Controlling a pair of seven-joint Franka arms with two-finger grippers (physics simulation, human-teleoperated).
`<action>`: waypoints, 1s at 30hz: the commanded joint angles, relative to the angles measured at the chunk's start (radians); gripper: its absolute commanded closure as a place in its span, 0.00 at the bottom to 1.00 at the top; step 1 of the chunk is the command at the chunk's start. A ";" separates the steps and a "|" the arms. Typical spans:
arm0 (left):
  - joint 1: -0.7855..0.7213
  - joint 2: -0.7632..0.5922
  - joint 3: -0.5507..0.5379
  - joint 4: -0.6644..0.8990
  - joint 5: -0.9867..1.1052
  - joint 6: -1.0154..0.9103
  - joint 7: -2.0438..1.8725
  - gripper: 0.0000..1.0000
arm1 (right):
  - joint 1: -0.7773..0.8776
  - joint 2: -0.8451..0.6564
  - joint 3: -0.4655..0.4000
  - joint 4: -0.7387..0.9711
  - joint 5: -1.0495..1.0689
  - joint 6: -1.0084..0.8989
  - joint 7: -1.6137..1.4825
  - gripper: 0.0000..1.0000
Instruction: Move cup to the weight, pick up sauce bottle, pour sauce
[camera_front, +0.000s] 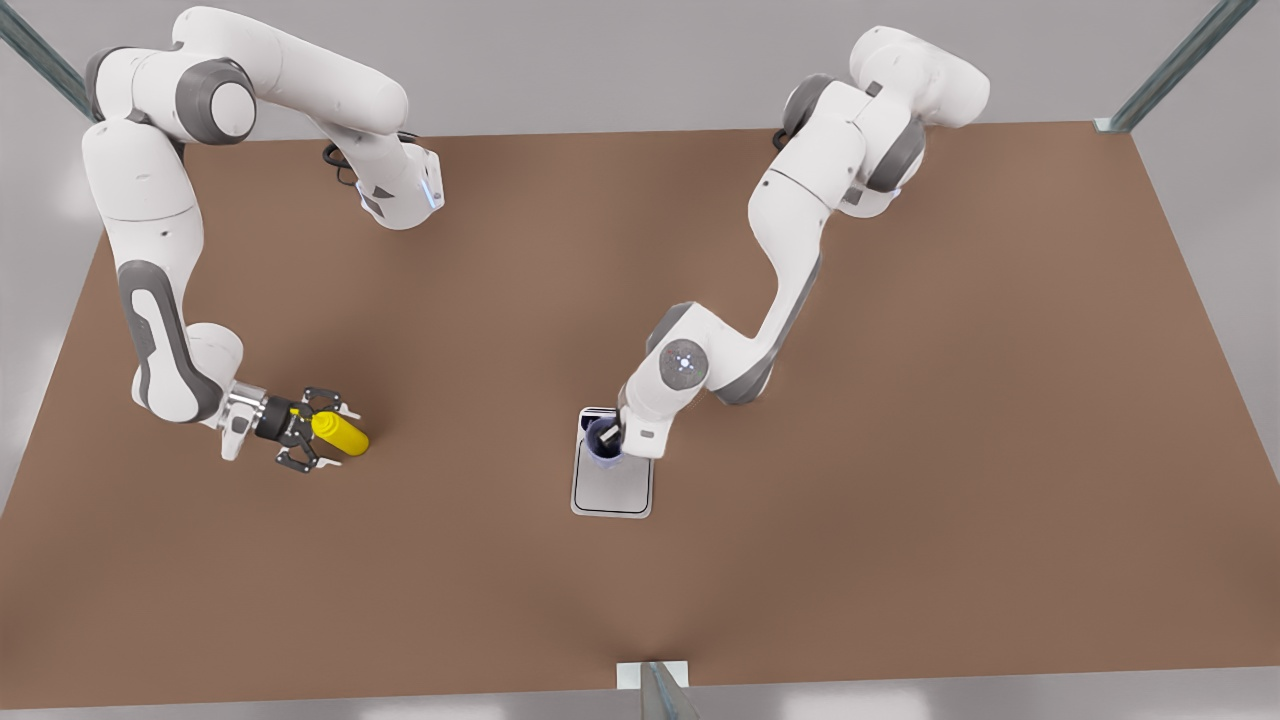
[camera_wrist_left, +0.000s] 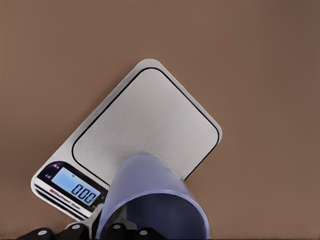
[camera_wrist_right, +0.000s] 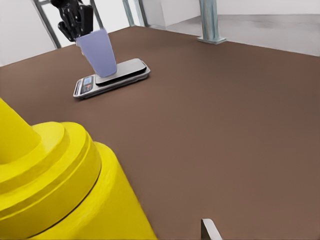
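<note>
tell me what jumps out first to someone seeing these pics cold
The bright yellow sauce bottle standing on the brown table at the front view's left, with the right gripper open around it. Next, the lavender cup held upright by the left gripper over the silver weight mid-table, its display reading zero.

A plain brown table (camera_front: 900, 400) carries everything. The scale (camera_front: 612, 487) lies flat on it, directly under the left gripper (camera_front: 612, 440), its display end nearest that gripper. The cup (camera_front: 602, 443) sits upright at the scale's plate; whether its base touches is hard to tell. The bottle (camera_front: 340, 433) is at the right gripper (camera_front: 318, 432), apparently standing on the table.
</note>
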 joint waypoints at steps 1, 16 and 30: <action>-0.006 0.006 0.001 0.007 0.167 -0.017 -0.012 0.79 | 0.003 0.000 0.000 0.000 0.000 0.000 0.000 0.00; 0.013 -0.007 0.007 0.033 0.189 -0.032 -0.015 0.61 | 0.008 0.003 0.000 0.008 0.009 0.000 0.003 0.34; 0.014 -0.047 0.010 0.038 0.192 -0.144 0.000 0.64 | 0.005 0.005 0.000 0.021 0.009 -0.009 0.017 0.44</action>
